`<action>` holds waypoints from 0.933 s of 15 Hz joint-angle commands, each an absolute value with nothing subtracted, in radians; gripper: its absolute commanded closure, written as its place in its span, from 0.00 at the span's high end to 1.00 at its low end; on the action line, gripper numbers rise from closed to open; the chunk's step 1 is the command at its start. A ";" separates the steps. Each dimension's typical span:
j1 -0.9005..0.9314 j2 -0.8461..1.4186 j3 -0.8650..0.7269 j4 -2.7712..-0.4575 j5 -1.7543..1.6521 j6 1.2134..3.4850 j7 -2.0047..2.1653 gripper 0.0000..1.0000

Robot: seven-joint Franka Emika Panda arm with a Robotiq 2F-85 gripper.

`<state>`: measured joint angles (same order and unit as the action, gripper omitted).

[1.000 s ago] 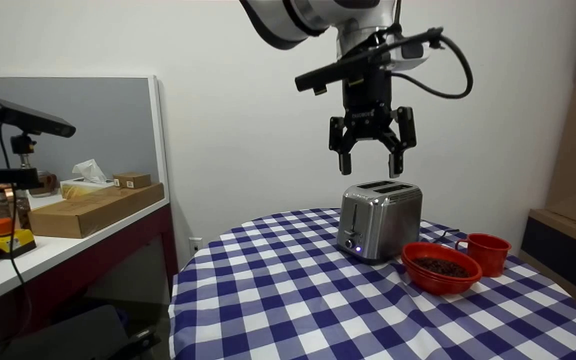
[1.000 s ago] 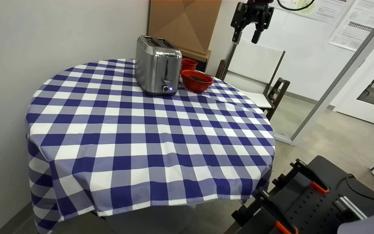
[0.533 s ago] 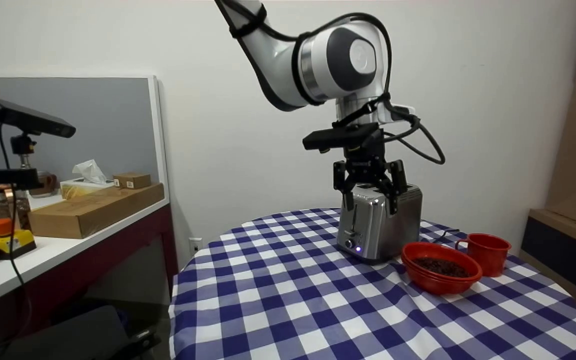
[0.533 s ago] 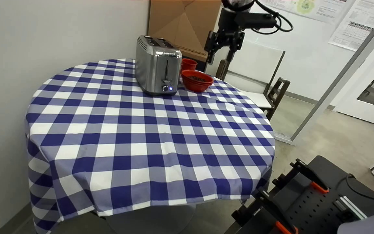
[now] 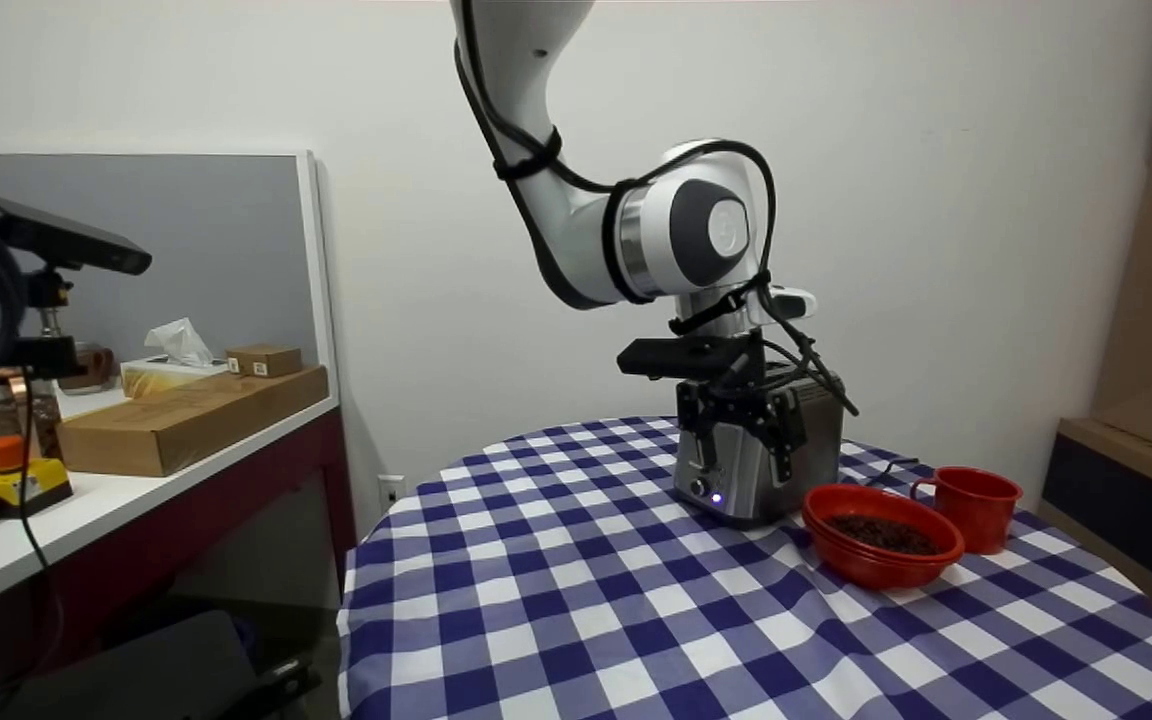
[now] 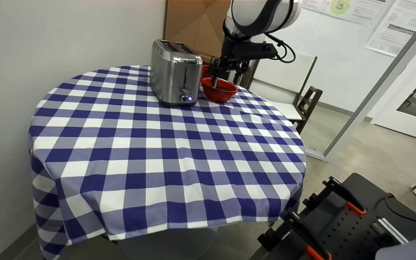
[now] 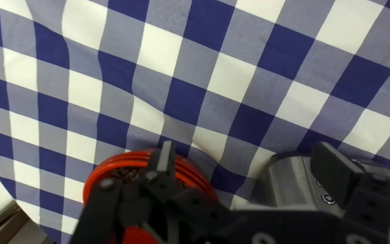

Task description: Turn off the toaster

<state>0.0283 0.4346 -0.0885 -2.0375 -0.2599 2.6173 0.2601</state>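
Observation:
The silver toaster [image 5: 820,440] stands upright on the table in both exterior views. Its front, with a lever [image 6: 185,90], a round knob [image 6: 183,98] and a lit blue light [image 6: 190,98], shows in an exterior view. My gripper [image 5: 744,467] is open and empty, fingers pointing down. In that view it overlaps the toaster's upper front; in an exterior view the gripper [image 6: 225,82] appears right of the toaster, over the bowls. In the wrist view the fingers [image 7: 245,147] are wide apart, one over the bowl, one over the toaster's front [image 7: 288,183], partly hiding its buttons.
Stacked red bowls [image 5: 871,572] with dark bits stand close beside the toaster. A red mug [image 5: 981,512] stands behind them. A blue-white checked cloth [image 5: 536,600] covers the round table. A chair [image 6: 284,79] stands beyond it. A side table holds a cardboard box [image 5: 186,425].
The arm has come down from above the toaster, and the gripper is now level with its upper front. The jaws stay open. The toaster, its blue light, the bowls and the mug are unchanged.

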 commanded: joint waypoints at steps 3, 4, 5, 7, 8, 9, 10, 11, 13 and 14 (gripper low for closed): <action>0.112 0.553 -0.158 -1.964 -0.284 2.674 0.320 1.00; 0.123 0.568 -0.165 -1.957 -0.283 2.678 0.323 1.00; 0.132 0.581 -0.171 -1.950 -0.280 2.680 0.325 1.00; 0.150 0.612 -0.184 -1.934 -0.278 2.692 0.329 1.00; 0.158 0.630 -0.193 -1.926 -0.278 2.708 0.335 1.00; 0.163 0.643 -0.198 -1.919 -0.276 2.718 0.335 1.00; 0.170 0.657 -0.205 -1.914 -0.273 2.735 0.338 1.00; 0.178 0.670 -0.214 -1.910 -0.271 2.753 0.344 1.00; 0.189 0.692 -0.226 -1.903 -0.262 2.789 0.351 1.00; 0.194 0.703 -0.231 -1.899 -0.256 2.808 0.353 1.00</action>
<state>0.1619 0.6572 -0.1974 -1.9317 -0.2600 2.7556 0.3207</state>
